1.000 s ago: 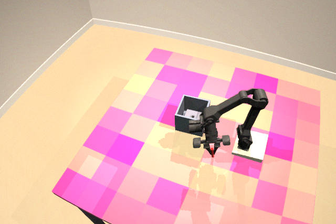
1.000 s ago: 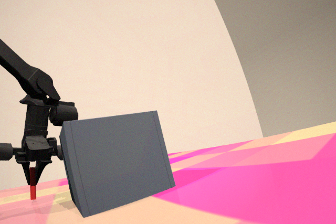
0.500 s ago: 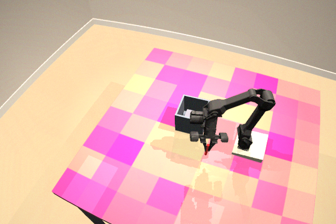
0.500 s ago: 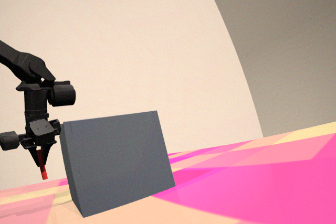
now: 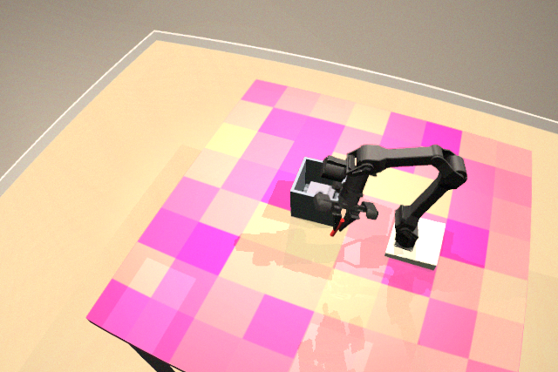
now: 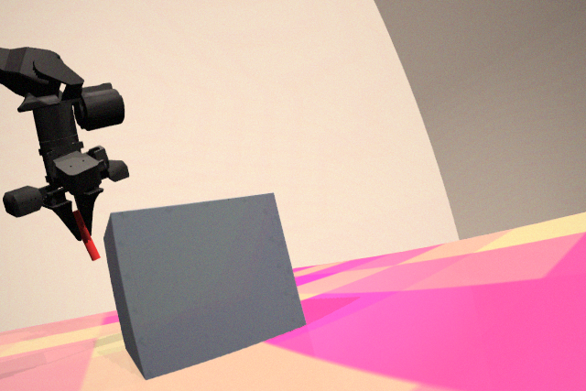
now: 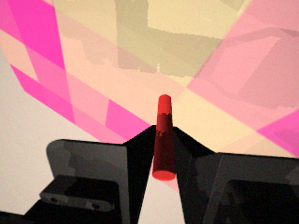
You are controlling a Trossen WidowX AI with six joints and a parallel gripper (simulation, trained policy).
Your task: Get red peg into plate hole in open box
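Note:
The red peg (image 5: 333, 231) (image 6: 93, 250) (image 7: 164, 105) is held tilted between the fingertips, its lower end sticking out below them. My gripper (image 5: 341, 221) (image 6: 85, 233) (image 7: 163, 130) is shut on it, raised above the table beside the box, outside its walls. The open grey box (image 5: 310, 210) (image 6: 203, 277) stands upright on the table. A pale plate (image 5: 317, 187) shows at its bottom in the top view; the arm hides part of it and I cannot make out the hole. The exterior view shows only the box's outer walls.
The arm's white base plate (image 5: 428, 241) lies on the checkered table (image 5: 275, 287) to the right of the box in the top view. The arm arches from it to the box's near right side. The box walls rise high around the plate.

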